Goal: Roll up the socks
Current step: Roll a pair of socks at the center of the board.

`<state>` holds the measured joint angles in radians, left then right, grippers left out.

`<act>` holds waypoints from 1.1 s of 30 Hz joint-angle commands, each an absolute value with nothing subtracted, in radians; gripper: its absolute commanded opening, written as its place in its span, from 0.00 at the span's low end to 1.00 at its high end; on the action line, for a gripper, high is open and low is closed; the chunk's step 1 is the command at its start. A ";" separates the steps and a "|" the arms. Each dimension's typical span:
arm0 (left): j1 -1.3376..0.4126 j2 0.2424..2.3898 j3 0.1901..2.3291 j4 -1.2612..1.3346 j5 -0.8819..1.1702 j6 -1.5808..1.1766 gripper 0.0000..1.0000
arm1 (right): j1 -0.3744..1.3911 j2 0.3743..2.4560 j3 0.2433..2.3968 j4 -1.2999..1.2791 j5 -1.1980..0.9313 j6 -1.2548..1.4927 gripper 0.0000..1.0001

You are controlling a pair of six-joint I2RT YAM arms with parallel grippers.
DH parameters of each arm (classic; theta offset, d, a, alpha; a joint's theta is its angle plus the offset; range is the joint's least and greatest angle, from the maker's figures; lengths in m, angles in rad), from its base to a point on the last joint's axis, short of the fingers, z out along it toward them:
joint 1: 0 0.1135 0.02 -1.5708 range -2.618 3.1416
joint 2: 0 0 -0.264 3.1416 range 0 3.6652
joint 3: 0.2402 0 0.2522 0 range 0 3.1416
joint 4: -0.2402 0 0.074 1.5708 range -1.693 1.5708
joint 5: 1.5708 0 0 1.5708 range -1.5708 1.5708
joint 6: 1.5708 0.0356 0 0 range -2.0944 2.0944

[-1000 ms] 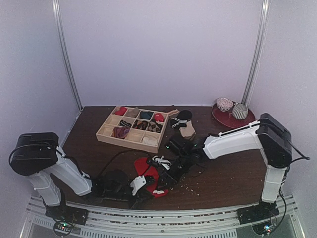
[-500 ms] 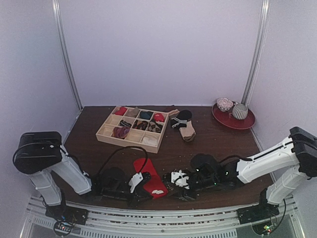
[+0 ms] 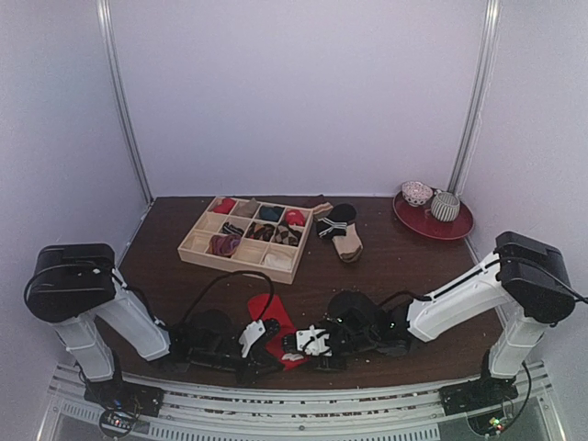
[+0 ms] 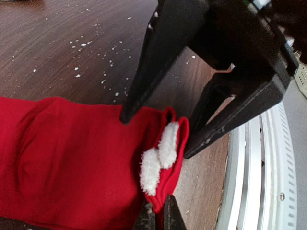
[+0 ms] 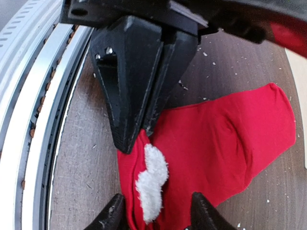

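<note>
Both sides work the cuff of the red sock [image 4: 72,158], lying on the table [image 3: 404,266] by its near edge: my left gripper [image 4: 158,218] is clamped on the folded hem, and my right gripper [image 5: 156,211] straddles it, spread wide, so I'd close the right on both layers beside the white tuft [image 5: 151,182] before turning, to keep the roll tight.

In the left wrist view the red sock [image 4: 72,158] runs off the left and bottom edges, and the left fingers [image 4: 171,218] show only as 2 tips at the bottom edge, under its cuff. In the right wrist view the right fingers [image 5: 204,213] are cut off at the bottom edge, 1 each side of the cuff. From above, both sets of fingers cover the sock's near end; what fills the tray [image 3: 234,264] beyond the sock is too small to name.
</note>
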<state>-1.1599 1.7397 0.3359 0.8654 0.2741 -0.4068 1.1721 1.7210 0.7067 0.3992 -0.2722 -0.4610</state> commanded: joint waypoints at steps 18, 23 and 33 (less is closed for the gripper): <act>-1.170 1.328 0.275 0.560 0.108 -0.294 0.31 | 1.084 1.826 0.905 0.021 -0.620 0.098 0.09; -1.196 1.290 0.291 0.578 0.102 -0.209 0.42 | 1.053 1.928 0.996 -0.093 -0.741 0.257 0.10; -1.204 1.577 0.353 0.757 0.153 -0.159 0.44 | 1.017 2.056 1.114 -0.212 -0.784 0.240 0.13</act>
